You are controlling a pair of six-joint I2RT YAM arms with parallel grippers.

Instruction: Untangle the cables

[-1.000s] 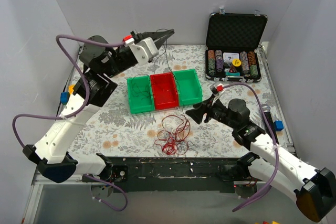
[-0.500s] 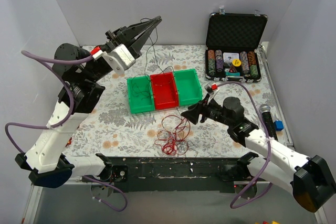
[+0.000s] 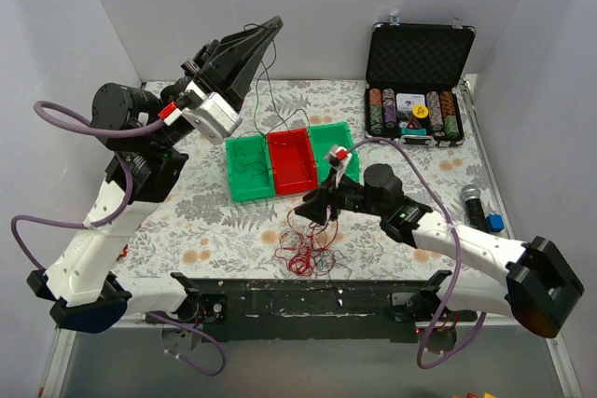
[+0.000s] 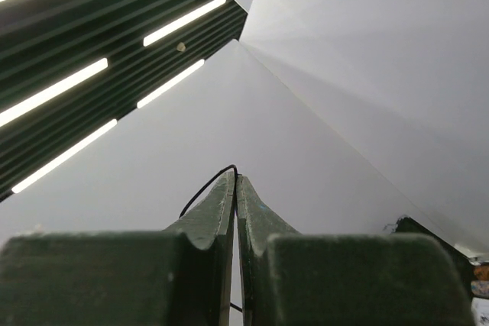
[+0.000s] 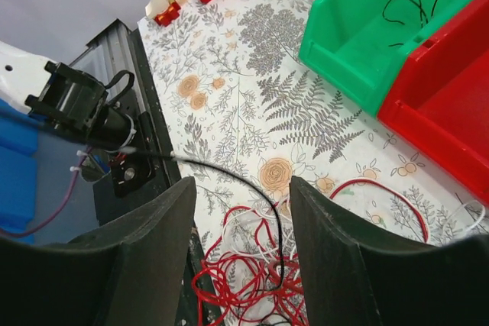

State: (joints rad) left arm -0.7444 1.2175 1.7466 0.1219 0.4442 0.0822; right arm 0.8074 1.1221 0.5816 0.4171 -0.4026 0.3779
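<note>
Fingers (image 4: 218, 208) of left gripper (image 4: 235, 181) clamped on one dark cable (image 4: 206, 182) above red bin (image 3: 291, 165); right gripper (image 5: 241, 185) spread over tangle (image 3: 306, 244) (bulk judged unsorted).

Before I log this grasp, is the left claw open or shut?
Shut: the left claw has fingers pressed together, dark cable pinched at tips.

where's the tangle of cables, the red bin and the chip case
cables (image 3: 300, 253), top view, red loops in the middle of the pile
red bin (image 3: 291, 167), top view, its bare floor
chip case (image 3: 420, 47), top view, inside of the open lid
</note>
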